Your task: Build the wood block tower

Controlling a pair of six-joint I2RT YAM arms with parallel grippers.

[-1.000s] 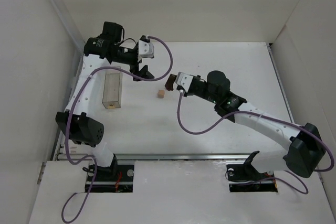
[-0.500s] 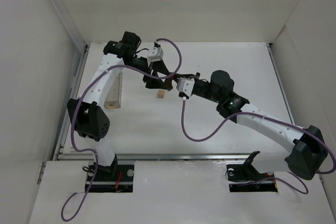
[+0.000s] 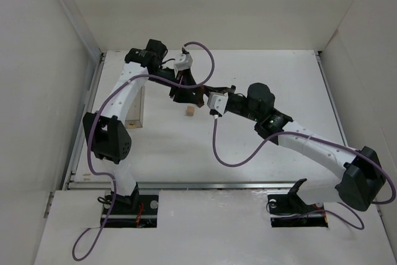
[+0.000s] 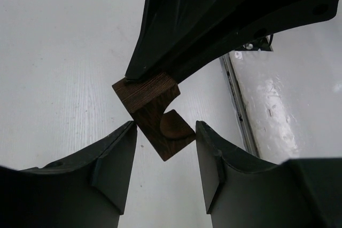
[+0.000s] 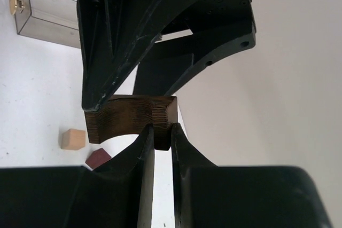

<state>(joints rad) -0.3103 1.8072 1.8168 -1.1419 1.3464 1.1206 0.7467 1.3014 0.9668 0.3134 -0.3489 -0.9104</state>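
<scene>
**Top external:** No stacking is done. The pale tan wooden cube (image 3: pixel 190 111) sits alone on the white table (image 3: pixel 279 79). The dark brown notched wooden block (image 3: pixel 198 97) is aloft just beyond it.

**Left wrist:** The left gripper (image 4: pixel 165 127) is spread, with its jaws flanking the brown block. Contact cannot be confirmed.

**Right wrist:** The right gripper (image 5: pixel 162 133) is clamped on the block's lower edge. The maroon pointed piece (image 5: pixel 99 157) lies near the cube, unstacked. In my judgement, all placements remain to be done.
</scene>
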